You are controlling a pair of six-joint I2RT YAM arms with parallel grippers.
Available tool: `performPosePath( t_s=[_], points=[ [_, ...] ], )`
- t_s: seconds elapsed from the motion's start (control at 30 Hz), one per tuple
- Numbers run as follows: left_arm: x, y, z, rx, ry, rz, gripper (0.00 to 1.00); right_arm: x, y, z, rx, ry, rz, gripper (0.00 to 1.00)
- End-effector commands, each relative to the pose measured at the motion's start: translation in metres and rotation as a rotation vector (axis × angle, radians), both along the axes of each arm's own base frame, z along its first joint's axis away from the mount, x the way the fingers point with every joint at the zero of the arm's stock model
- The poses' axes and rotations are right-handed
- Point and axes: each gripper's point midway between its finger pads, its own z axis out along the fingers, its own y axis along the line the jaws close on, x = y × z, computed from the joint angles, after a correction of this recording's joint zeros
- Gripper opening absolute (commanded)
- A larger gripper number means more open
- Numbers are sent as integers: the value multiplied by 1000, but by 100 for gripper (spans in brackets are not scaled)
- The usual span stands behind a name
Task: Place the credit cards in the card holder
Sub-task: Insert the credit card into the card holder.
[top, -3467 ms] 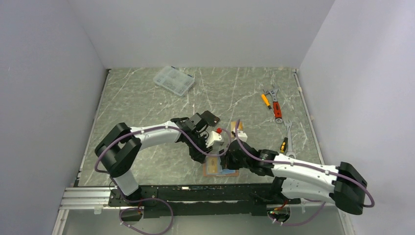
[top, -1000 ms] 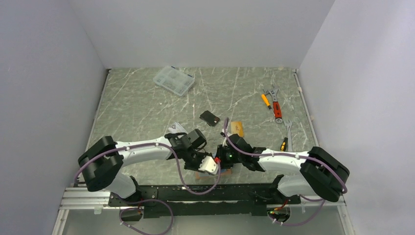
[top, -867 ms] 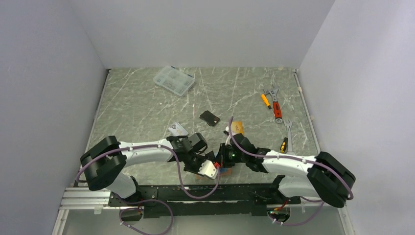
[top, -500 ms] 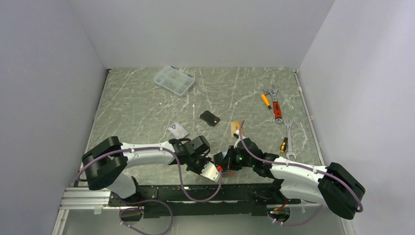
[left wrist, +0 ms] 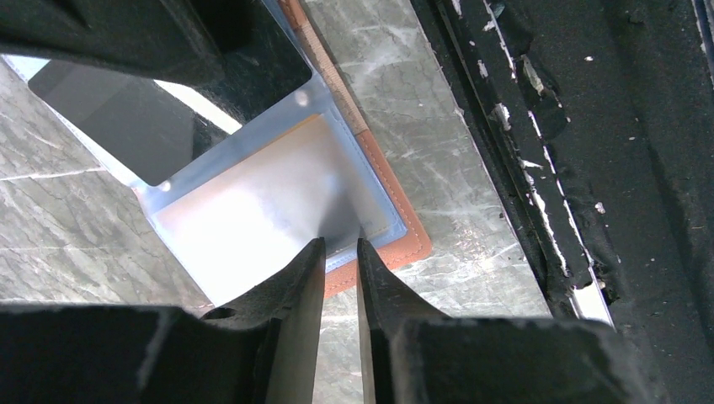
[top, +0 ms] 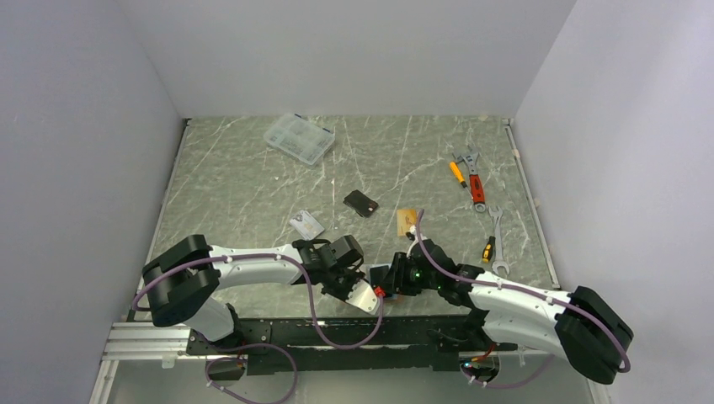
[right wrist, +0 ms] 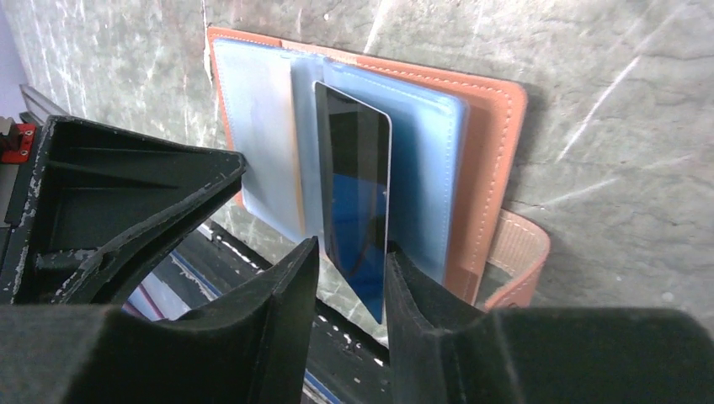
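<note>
Card holder (right wrist: 497, 151) open beside black rail (left wrist: 589, 168), black card (right wrist: 354, 185) between parted right jaws, left jaws narrow.

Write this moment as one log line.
card holder: open; left hand: narrow gap at sleeve; right hand: open; credit cards: one at holder, others on table

Table (top: 244, 185): grey-green stone-look top with white veins, closed in by plain white walls (top: 354, 50) on three sides.
Plastic box (top: 298, 138): clear, with small compartments, lying at an angle near the far edge, left of centre, well apart from everything else.
Tools, far right: an orange-handled screwdriver (top: 456, 173) just beside a red-handled wrench (top: 477, 190), with a small silver wrench (top: 466, 157) at their far end.
Tools, nearer right: a silver spanner (top: 495, 224) lying lengthways, and a black-and-yellow screwdriver (top: 487, 249) close on its left.
Front edge: a silver metal rail (top: 143, 341) beside a scuffed black plate (left wrist: 589, 168).
</note>
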Motion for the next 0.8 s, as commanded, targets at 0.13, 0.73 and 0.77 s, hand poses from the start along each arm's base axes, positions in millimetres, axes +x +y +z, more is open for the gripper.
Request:
performPosePath(
  t_s=[0.13,0.73,0.77],
  points=[
    [-8,11,-11,64,28,0,24,16,0,22,43,-68,-34,15],
    [-4,19,10,104,6,5,22,10,7,25,199,-82,-27,0],
    [-3,18,13,101,6,9,23,9,7,23,200,-78,-26,0]
  ],
)
